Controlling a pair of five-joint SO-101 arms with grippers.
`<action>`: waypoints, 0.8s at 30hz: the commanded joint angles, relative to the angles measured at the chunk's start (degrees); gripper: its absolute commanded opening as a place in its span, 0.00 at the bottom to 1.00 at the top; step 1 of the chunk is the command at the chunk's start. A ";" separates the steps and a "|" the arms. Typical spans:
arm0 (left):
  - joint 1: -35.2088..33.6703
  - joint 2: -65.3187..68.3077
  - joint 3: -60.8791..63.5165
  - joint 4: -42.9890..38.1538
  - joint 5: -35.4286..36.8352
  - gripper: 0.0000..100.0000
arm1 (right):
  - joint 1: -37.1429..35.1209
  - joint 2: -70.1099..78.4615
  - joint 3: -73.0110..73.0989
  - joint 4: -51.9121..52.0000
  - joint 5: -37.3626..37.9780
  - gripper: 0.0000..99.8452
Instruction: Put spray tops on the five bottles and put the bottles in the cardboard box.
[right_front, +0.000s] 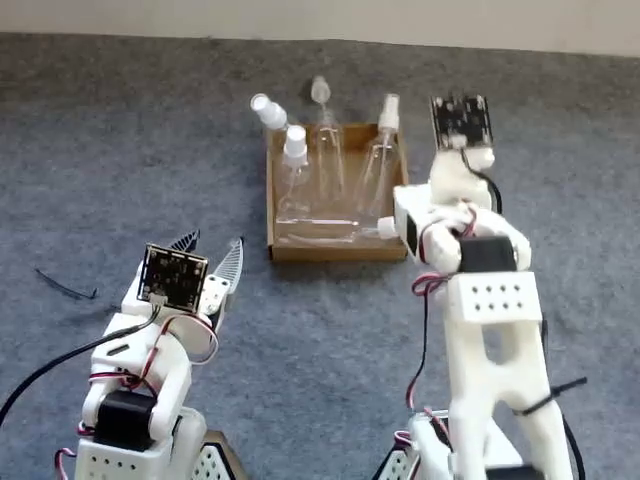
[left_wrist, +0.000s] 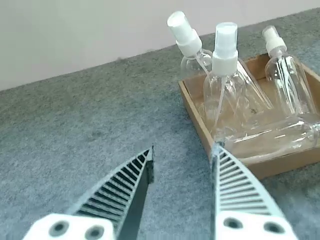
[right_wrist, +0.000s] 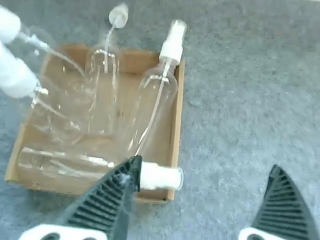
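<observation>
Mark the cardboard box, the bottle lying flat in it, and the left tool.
Shallow brown cardboard box (right_front: 330, 252), high view, front wall.
Clear plastic bottle lying flat (right_wrist: 75, 164), right wrist view, mid-body.
Open left tool (left_wrist: 183, 149), left wrist view, midway between fingertips.

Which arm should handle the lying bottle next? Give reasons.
Right, probably: the right gripper hangs open beside the spray top of the lying bottle in the cardboard box; the left gripper sits open, short of the box.
</observation>
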 joint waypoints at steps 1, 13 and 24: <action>-0.92 0.04 -0.22 -2.55 0.44 0.17 | -1.80 11.82 -12.62 -1.71 0.18 0.31; -10.07 -0.57 5.85 -2.55 0.18 0.17 | -8.31 44.70 -43.82 -1.80 -4.75 0.31; -11.47 -0.48 11.56 -8.18 0.18 0.17 | -4.44 62.64 -62.99 -1.71 -4.75 0.31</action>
